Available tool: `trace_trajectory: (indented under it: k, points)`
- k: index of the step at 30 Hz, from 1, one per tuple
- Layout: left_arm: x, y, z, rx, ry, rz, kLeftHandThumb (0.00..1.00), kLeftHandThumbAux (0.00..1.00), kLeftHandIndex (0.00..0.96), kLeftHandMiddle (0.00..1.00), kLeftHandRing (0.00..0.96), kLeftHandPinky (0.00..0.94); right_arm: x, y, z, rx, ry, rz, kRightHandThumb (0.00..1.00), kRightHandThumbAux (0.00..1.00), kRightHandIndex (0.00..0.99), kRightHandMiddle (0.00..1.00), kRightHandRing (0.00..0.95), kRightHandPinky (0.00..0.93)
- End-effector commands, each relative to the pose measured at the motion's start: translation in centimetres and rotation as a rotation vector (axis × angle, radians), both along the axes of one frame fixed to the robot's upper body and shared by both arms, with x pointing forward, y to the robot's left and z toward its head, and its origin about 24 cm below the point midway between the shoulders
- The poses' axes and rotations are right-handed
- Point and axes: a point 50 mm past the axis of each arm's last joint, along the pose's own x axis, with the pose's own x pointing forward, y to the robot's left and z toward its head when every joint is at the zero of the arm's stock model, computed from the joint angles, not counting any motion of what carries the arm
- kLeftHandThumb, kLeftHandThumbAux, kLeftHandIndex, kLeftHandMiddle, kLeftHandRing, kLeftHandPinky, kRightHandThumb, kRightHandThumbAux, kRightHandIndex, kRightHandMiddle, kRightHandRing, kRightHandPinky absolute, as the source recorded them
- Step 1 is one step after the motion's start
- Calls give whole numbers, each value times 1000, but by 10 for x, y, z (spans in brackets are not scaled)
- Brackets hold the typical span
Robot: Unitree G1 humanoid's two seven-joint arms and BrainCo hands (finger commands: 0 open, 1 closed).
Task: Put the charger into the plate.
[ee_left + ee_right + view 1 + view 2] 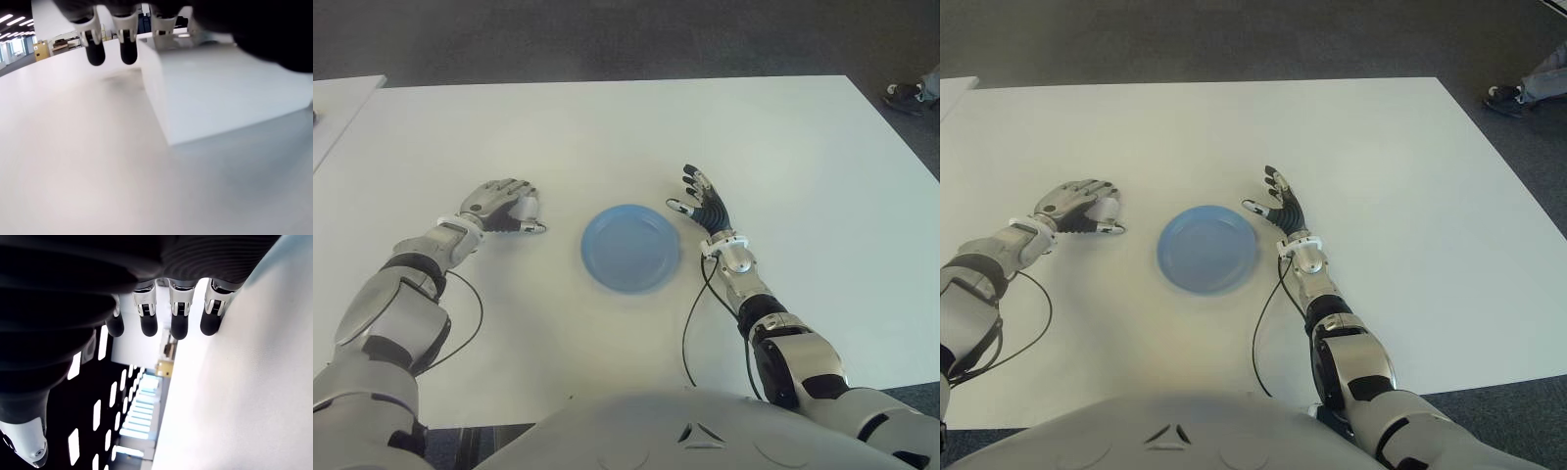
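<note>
**One plate, one charger, two hands on the counter**

So here's what we've got. One blue plate (630, 247) sits flat near the middle of the white counter (783, 147), and as far as we can see there's nothing in it.

The left hand (502, 205) is down on the plate's left side, a little apart from its rim, palm down with the fingers curled over. From the head views we can't make out anything under it, but the left wrist view clears that up: there's one white boxy block, the charger (220, 93), sitting on the counter right under the palm, with two dark fingertips (95, 54) hanging down just beside its far edge. We'd call that hand cupped over the charger; whether it's actually squeezing it, we can't tell. The charger is on the counter, not in the plate.

The right hand (705, 206) shows just right of the plate, near its rim, fingers spread and pointing away from the body, holding nothing. Its wrist view shows four straight fingers (178, 318) in a row and nothing between them.

Three thin black cables show, one trailing from the left forearm and two from the right across the counter. One shoe (906, 95) of a person shows on the floor past the far right corner.
</note>
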Motion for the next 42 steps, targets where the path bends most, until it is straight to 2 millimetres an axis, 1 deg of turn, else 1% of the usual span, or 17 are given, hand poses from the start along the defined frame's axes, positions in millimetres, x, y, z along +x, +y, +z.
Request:
trace_trajectory:
  k: [1, 13, 26, 33, 42]
  points:
    - [-8, 0, -10, -16, 22, 21, 432, 154, 0, 0, 0, 78, -28, -4, -36, -8, 175, -9, 131, 642, 22, 74, 82, 111]
    - [-11, 0, -11, -47, -13, 23, 435, 144, 0, 0, 0, 94, -28, -5, -36, -15, 181, -5, 126, 639, 14, 80, 86, 112]
    - [-15, 0, -12, -57, -87, 13, 414, 132, 0, 0, 0, 85, -27, -4, -36, -17, 178, -4, 128, 641, 13, 89, 97, 127]
    - [-19, -1, -13, -67, -148, 1, 429, 125, 0, 0, 17, 123, -27, -4, -35, -17, 174, -5, 131, 642, 15, 93, 102, 128]
    - [-23, -1, -14, -61, -207, -23, 456, 118, 0, 0, 20, 109, -27, -3, -35, -18, 168, -7, 130, 640, 16, 93, 101, 124]
